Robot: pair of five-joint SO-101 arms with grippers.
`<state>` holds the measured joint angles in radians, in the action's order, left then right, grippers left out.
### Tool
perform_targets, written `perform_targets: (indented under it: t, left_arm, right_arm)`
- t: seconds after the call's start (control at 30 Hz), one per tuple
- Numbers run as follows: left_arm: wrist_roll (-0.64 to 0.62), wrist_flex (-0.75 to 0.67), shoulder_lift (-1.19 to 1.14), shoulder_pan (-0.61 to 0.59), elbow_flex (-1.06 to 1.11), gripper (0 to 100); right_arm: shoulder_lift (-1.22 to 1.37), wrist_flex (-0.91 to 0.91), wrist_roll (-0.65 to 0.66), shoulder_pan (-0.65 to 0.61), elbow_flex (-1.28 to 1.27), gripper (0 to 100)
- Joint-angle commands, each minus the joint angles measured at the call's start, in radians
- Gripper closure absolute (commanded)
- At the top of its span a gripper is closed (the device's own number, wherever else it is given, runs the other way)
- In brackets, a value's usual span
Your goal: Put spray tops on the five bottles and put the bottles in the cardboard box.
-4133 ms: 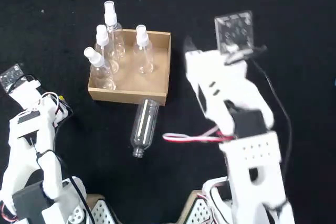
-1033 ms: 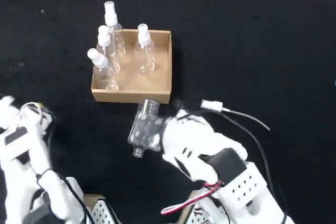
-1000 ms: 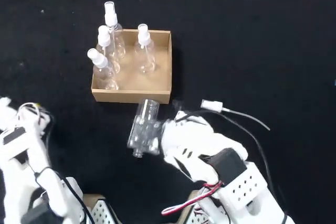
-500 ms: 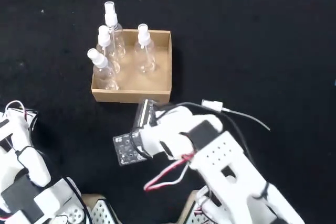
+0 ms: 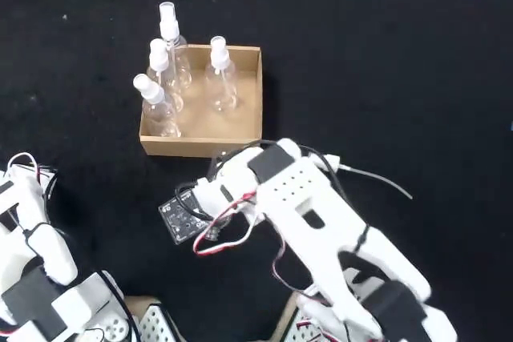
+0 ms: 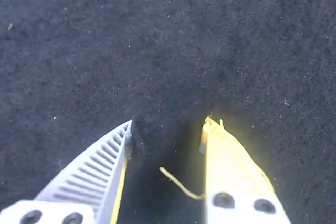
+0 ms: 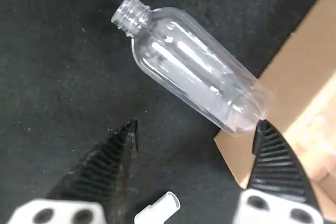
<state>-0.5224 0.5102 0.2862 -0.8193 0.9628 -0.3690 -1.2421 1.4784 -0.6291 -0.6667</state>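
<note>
Hovering over the clear, uncapped plastic bottle (image 7: 191,72), the right arm (image 5: 304,198) has its jaws spread wide, gripping nothing. The bottle lies on its side on the black bench (image 5: 417,62), with its base at the near wall of the brown cardboard box (image 5: 200,147) and its open neck pointing near. It sits just beyond the jaw tips, its long axis skewed across the gap, so a wrist turn looks needed to square up. A white spray top (image 7: 157,206) waits close by. Well off at near left, the left arm (image 5: 32,278) has its jaws spread too, over bare bench.
</note>
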Motion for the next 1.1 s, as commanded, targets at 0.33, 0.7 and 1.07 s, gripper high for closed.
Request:
perform_targets:
  t: [0.33, 0.7, 1.07]
  left_arm:
    - [-0.005, 0.005, 0.005, -0.008, -0.048, 81]
    - [-0.005, 0.005, 0.005, -0.002, -0.050, 81]
    - [-0.005, 0.005, 0.005, -0.002, -0.050, 81]
  right_arm:
    - [0.170, 0.172, 0.068, -0.106, 0.062, 69.4]
    - [0.286, 0.201, 0.066, -0.035, 0.059, 69.5]
    - [0.282, 0.201, -0.287, -0.034, 0.030, 99.3]
